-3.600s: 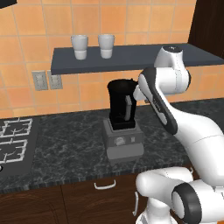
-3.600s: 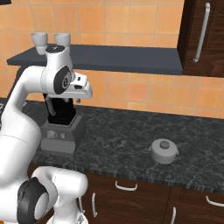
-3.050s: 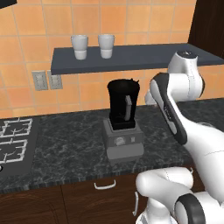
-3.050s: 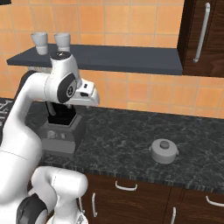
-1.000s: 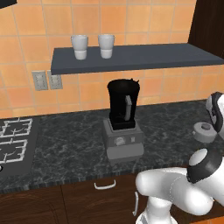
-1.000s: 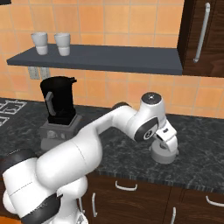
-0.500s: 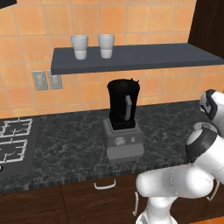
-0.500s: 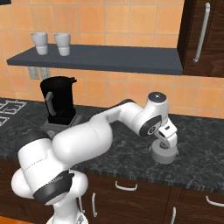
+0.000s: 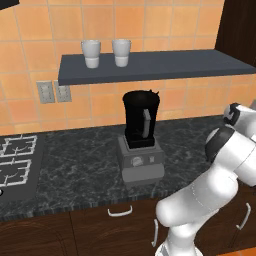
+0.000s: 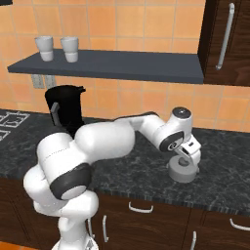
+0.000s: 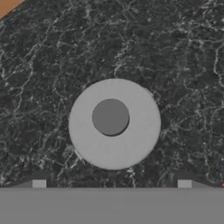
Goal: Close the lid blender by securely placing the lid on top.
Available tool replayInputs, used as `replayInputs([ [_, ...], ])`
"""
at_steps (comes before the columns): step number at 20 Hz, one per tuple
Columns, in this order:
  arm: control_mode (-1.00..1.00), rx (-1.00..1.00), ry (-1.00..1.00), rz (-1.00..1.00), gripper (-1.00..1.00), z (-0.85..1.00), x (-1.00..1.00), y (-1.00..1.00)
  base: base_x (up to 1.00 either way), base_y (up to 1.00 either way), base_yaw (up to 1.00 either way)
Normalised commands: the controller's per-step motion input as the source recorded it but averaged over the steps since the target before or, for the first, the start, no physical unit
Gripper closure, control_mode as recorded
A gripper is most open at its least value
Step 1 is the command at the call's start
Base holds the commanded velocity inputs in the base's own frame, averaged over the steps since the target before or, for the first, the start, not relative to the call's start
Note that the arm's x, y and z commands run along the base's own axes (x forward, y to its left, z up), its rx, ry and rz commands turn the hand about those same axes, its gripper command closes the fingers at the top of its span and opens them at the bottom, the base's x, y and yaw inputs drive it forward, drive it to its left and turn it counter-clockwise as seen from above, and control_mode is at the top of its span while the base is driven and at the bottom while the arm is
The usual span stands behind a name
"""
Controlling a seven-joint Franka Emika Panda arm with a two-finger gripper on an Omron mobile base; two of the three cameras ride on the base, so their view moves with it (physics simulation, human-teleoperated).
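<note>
The blender (image 9: 142, 131), a black jar with a side handle on a grey base with a front dial, stands open-topped mid-counter; in the right base view my arm partly covers the jar (image 10: 65, 112). The lid (image 10: 183, 172), a round light-grey cap with a darker knob, lies flat on the dark counter far to the right of the blender. My gripper (image 10: 186, 159) hangs straight above it, open, fingers close over the cap. In the hand view the lid (image 11: 114, 124) is centred, and the gripper (image 11: 111, 183) tips stand wide apart, holding nothing.
Two white cups (image 9: 91, 52) (image 9: 121, 51) sit on a grey wall shelf (image 9: 165, 65) above the blender. A gas hob (image 9: 15, 165) is at the far left. A dark cabinet with a long handle (image 10: 224, 36) hangs above the lid's side of the counter.
The arm has swung right, from beside the blender to above the lid. In the last half second the hand has settled a little lower over the cap. The lid has not moved.
</note>
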Motion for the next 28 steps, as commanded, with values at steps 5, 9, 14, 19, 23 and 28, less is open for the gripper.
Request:
replayInputs([
  [5,-1.0,0.02,0.05,0.05,-1.0,-0.23,0.19,-0.23,0.0,0.0,0.0],
  [9,-1.0,0.0,0.03,0.04,-1.0,-0.28,0.18,-0.09,0.0,0.0,0.0],
  [14,-1.0,0.0,0.01,0.04,-1.0,-0.27,0.2,-0.01,0.0,0.0,0.0],
  [19,-1.0,0.0,0.01,0.05,-1.0,-0.2,0.18,-0.07,0.0,0.0,0.0],
  [23,-1.0,0.0,0.01,0.04,-1.0,-0.24,0.05,0.0,0.0,0.0,0.0],
  [28,-1.0,0.0,0.01,0.02,-1.0,-0.21,0.0,0.0,0.0,0.0,0.0],
])
